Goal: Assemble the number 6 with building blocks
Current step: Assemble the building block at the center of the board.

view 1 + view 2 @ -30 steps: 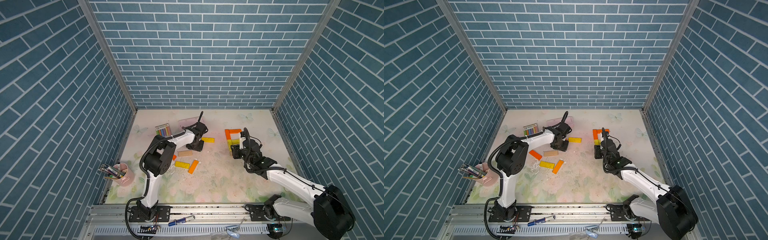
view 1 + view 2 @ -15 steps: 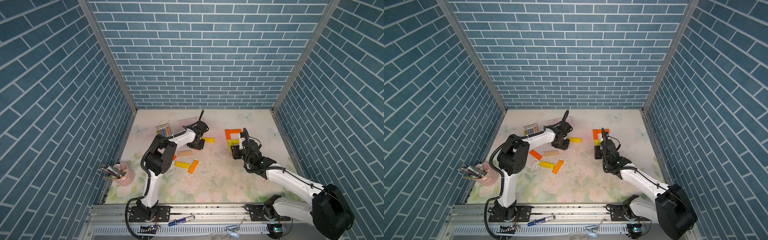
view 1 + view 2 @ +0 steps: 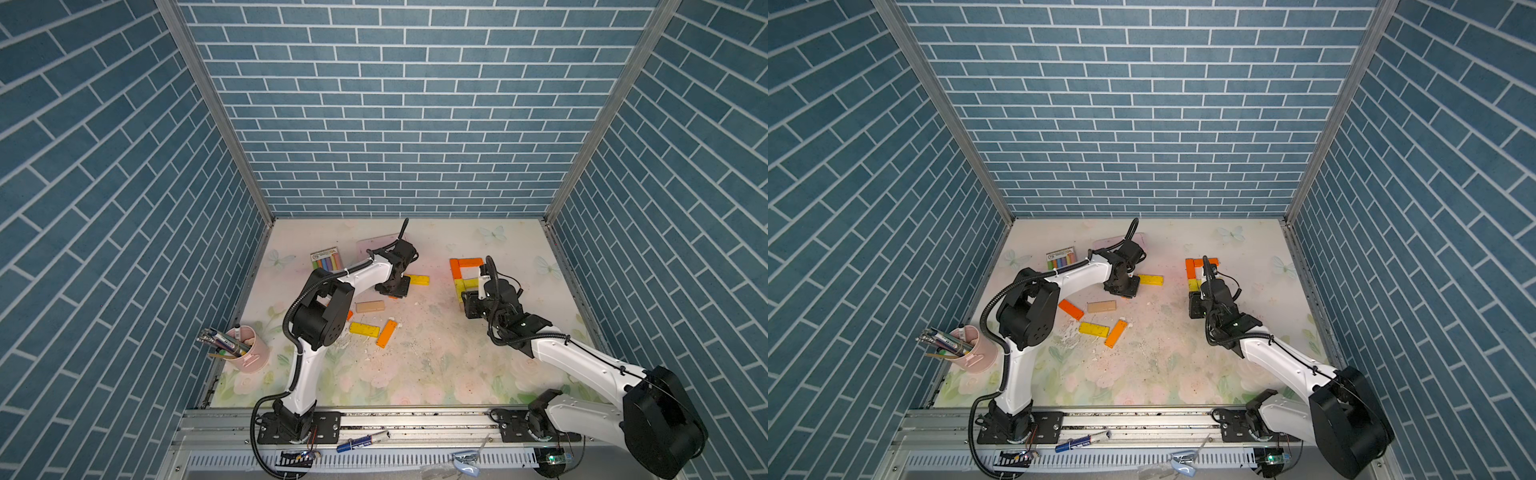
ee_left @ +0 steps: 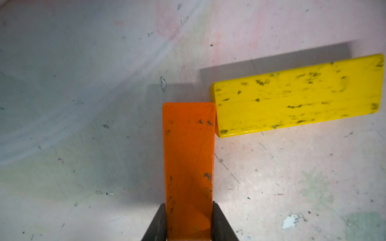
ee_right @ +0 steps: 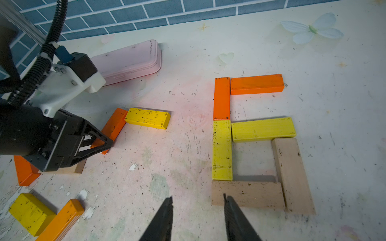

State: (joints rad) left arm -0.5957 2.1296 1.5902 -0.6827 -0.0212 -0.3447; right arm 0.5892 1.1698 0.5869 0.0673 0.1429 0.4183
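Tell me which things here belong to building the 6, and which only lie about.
Job: the 6; orange bar in the left gripper; yellow bar beside it; tan bar; other spare bars.
Lying about: pink case; chalk pack; pen cup.

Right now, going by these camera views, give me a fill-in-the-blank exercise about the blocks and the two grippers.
The left gripper is shut on a bar coloured ___.
Beside the bar's free end lies a loose block coloured ___.
The number 6 is made of ___ blocks.
The right gripper is open and holds ___.
Missing words: orange; yellow; six; nothing.
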